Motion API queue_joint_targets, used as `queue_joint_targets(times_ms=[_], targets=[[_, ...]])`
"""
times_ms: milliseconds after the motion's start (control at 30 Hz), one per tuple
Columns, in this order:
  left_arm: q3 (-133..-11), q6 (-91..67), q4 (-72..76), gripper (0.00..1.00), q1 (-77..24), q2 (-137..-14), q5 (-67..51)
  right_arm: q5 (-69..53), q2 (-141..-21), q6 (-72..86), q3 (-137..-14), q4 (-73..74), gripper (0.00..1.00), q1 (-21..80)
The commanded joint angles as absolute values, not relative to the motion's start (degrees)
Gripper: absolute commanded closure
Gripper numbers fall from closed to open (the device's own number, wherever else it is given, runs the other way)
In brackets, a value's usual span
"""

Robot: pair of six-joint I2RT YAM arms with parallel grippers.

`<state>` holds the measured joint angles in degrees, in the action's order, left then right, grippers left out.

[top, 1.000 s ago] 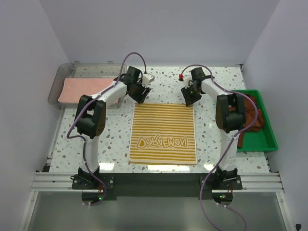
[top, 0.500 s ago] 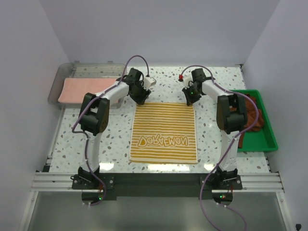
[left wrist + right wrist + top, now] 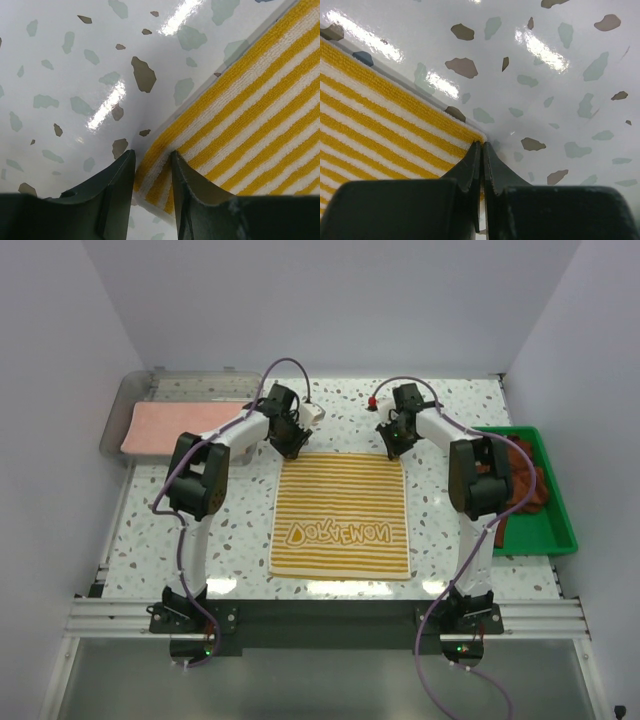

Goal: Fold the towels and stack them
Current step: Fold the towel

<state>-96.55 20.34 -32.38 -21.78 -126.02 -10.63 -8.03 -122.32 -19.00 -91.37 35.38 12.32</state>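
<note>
Overhead, the striped towel [image 3: 340,515] is seen spread flat and unfolded on the table [image 3: 240,510] between the two arms, with the left gripper [image 3: 293,448] lowered at its far left corner and the right gripper [image 3: 394,448] at its far right corner. A salmon-pink towel [image 3: 178,427] is laid in the clear bin [image 3: 125,405] at the far left, and the rust-brown towels [image 3: 520,485] are left crumpled in the green tray [image 3: 555,530] at the right. From the left wrist, the left gripper [image 3: 152,155] is shown with its jaws apart, set astride the corner edge of the striped towel [image 3: 250,125], which is not yet clamped. From the right wrist, the right gripper [image 3: 482,145] is shown with its jaws pressed together exactly at the corner of the striped towel [image 3: 380,115], and the cloth appears to be pinched between them. No fold has yet been made in this towel, so the task is judged to be at an early stage: the striped towel is to be folded, and the rust-brown pair to be fetched, folded and stacked.
</note>
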Motion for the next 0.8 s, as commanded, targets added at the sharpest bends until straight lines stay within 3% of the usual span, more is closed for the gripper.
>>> queue_joint_targets(times_ms=[0, 467, 767], targets=[[-97.2, 22.6, -38.5, 0.61, -20.7, -128.5, -6.1, -0.1, -124.9, -19.7, -88.3, 37.2, 1.00, 12.0], [-98.6, 22.5, -43.5, 0.51, -20.7, -130.3, -5.3, 3.1, -123.1, -17.8, -88.5, 37.4, 1.00, 12.0], [-99.6, 23.1, -44.6, 0.97, -20.6, -131.0, -7.8, 2.7, -121.7, -16.8, -90.3, 37.7, 1.00, 12.0]])
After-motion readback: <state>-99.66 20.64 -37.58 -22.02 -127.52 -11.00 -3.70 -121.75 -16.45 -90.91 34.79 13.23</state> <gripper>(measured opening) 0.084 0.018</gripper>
